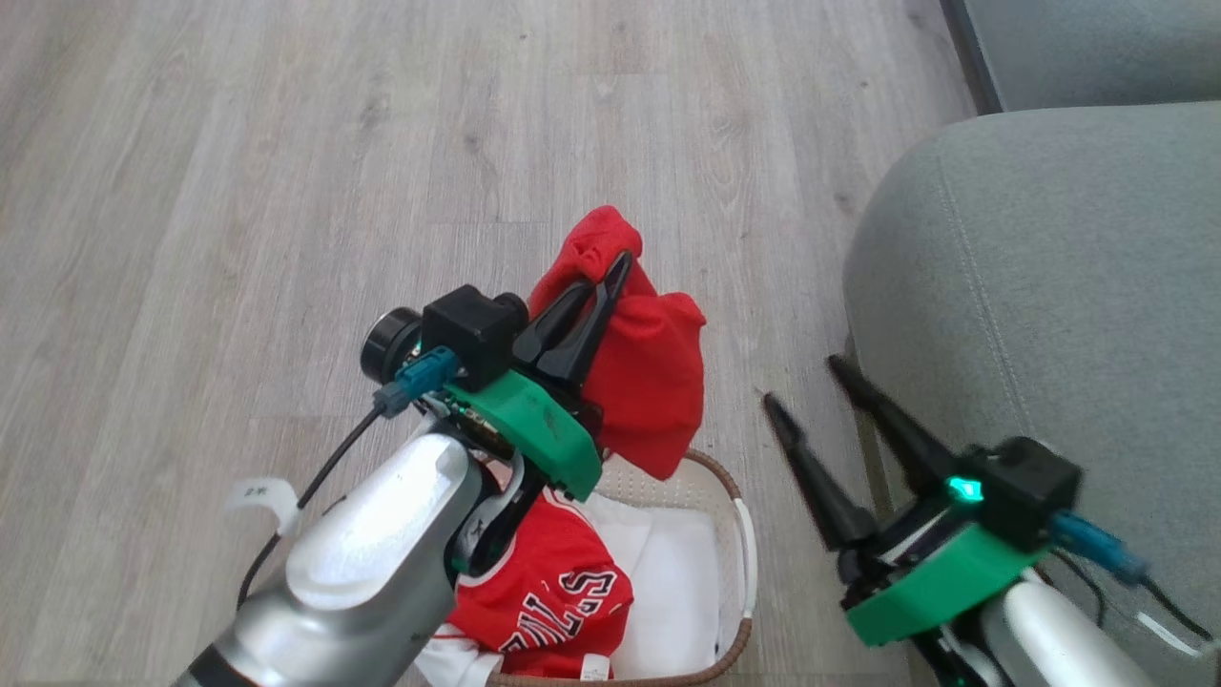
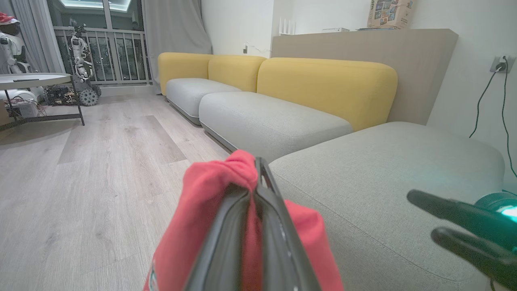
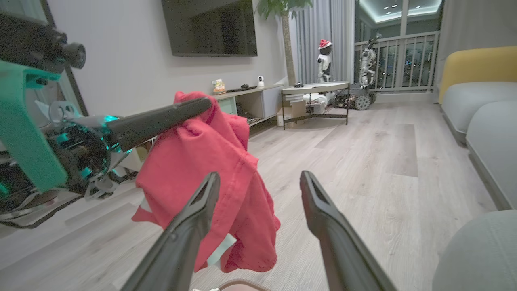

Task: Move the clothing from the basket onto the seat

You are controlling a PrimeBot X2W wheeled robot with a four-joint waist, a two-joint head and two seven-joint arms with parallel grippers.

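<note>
Head view: left hand (image 1: pixel 610 277) is shut narrow on 1 lifted garment (image 1: pixel 649 372), plain red, soft matte cloth, bunched in loose folds, hanging over the far rim of the basket (image 1: pixel 736 501). Its 2 long dark tapered fingers (image 2: pixel 224 242) press together w/ red fabric on both sides in the left wrist view. A second garment (image 1: pixel 553 592), red w/ white trim & black-white lettering, lies crumpled inside the basket on a white liner (image 1: pixel 672 563), partly hidden by the silver forearm. So 2 garments: 1 up in the grip, 1 in the basket. 1 basket: oval, cream, perforated wall, brown woven rim, white side handle. Right hand (image 1: pixel 803 382) has its 2 fingers spread wide, holding nothing, between basket & seat (image 1: pixel 1049 286), close by the seat's rounded corner. Seat is grey-green woven upholstery, smooth & padded, w/ a stitched seam. Floor (image 1: pixel 286 191) is pale wood-grain planks.
</note>
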